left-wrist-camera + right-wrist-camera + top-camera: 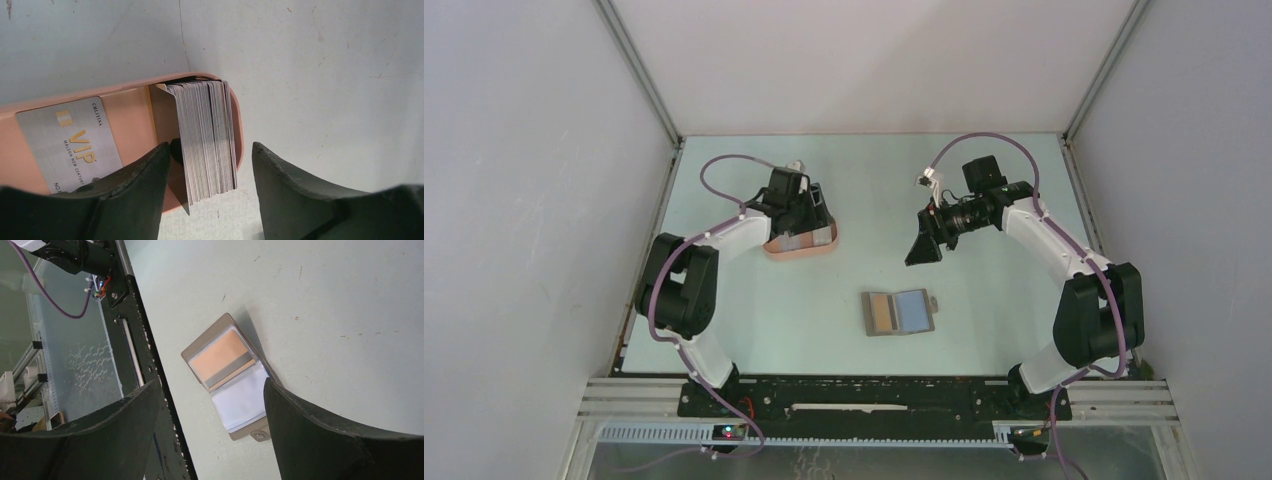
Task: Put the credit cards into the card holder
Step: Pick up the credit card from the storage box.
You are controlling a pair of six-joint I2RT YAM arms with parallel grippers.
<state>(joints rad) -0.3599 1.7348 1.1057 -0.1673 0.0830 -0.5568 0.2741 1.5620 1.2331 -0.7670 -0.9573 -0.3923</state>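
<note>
My left pincer: jaws wide, straddling credit cards stacked on edge in tray end. Cards light, stiff, slick; I judge grip best across stack's flat faces. My right pincer: wide, orange card in wallet beneath.

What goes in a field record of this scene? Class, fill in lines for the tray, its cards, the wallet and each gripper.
tray: pink and oval, under the left arm's wrist
silver VIP card: lying flat in the tray
card stack: many cards on edge at the tray's other end
left gripper: open, a finger either side of the stack
wallet: grey, lying open, apart from the tray
orange card: in one wallet sleeve
pale card: in the other sleeve
right gripper: open, holding nothing
</note>
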